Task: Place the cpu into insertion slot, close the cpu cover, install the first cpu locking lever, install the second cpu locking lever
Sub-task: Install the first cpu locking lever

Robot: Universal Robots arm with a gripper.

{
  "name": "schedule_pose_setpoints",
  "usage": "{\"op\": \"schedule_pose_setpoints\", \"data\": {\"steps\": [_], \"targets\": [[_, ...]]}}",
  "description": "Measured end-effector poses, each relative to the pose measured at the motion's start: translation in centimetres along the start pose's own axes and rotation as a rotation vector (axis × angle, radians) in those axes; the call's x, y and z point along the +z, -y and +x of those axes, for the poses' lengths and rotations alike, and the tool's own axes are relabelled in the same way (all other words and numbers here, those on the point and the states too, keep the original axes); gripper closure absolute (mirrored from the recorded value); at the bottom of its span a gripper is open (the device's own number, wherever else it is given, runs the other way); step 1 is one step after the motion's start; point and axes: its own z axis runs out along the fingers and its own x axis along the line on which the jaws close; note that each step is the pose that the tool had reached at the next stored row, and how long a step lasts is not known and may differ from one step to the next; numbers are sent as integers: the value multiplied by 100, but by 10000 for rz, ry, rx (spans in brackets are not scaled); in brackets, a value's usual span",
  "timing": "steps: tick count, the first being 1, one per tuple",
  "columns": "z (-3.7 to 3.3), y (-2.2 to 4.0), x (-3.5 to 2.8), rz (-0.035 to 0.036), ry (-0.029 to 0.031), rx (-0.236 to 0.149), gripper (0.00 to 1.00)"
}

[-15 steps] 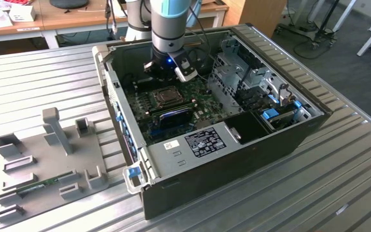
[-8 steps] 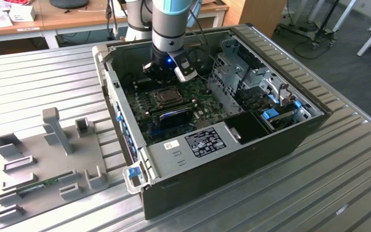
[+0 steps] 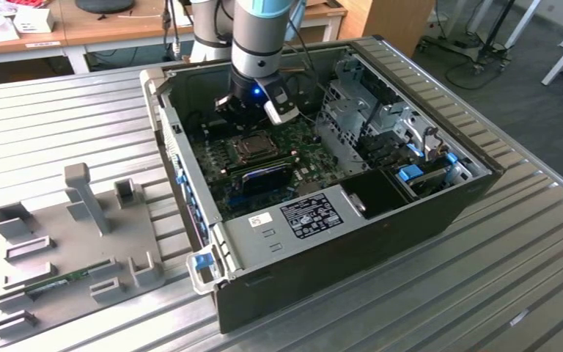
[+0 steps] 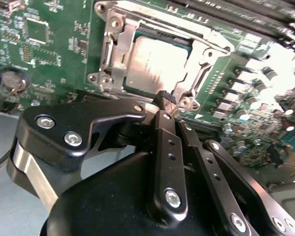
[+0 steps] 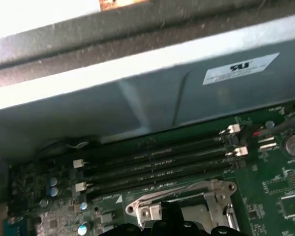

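Gripper (image 4: 166, 98): in the second wrist view its black fingers sit pinched together to a narrow tip, holding nothing, the tip right at the near edge of the socket frame.
Cpu (image 4: 156, 63): silvery-grey chip lying flat inside the insertion slot (image 4: 137, 34), seen through the hollow centre of the frame.
Cpu cover (image 4: 119, 49): silvery frame folded down flat around the chip; in the first wrist view the same frame (image 5: 179, 194) sits just beside the memory slots (image 5: 157, 162).
Motherboard (image 4: 49, 44): green, with a round coin cell (image 4: 12, 81) set on it well away from the socket.
Writing: a white sticker (image 5: 241, 69) on the grey case wall in the first wrist view, print too blurred to read; a black label (image 3: 311, 214) and a small white one (image 3: 260, 220) on the box inside the case, unreadable.
Computer case (image 3: 457, 198): open on its side on the ribbed metal table (image 3: 56, 103), holding the board, drive cage and blue-tabbed parts.
Grey fixture tray (image 3: 76, 242): on the exterior view's left, with a green memory stick (image 3: 59, 282) lying in one of its channels.
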Motion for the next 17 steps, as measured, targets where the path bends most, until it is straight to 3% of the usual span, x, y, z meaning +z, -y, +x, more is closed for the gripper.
{"op": "schedule_pose_setpoints", "data": {"steps": [3, 4, 7, 9, 13, 15, 17], "targets": [[-4, -1, 1, 283, -171, 28, 89], [-4, -1, 2, 325, -196, 33, 89], [-1, -1, 1, 330, -184, 32, 89], [16, 3, 0, 313, -113, 19, 89], [28, 6, 1, 235, 237, -100, 89], [28, 6, 1, 245, 297, -155, 89], [29, 4, -11, 300, 320, -196, 89]]}}
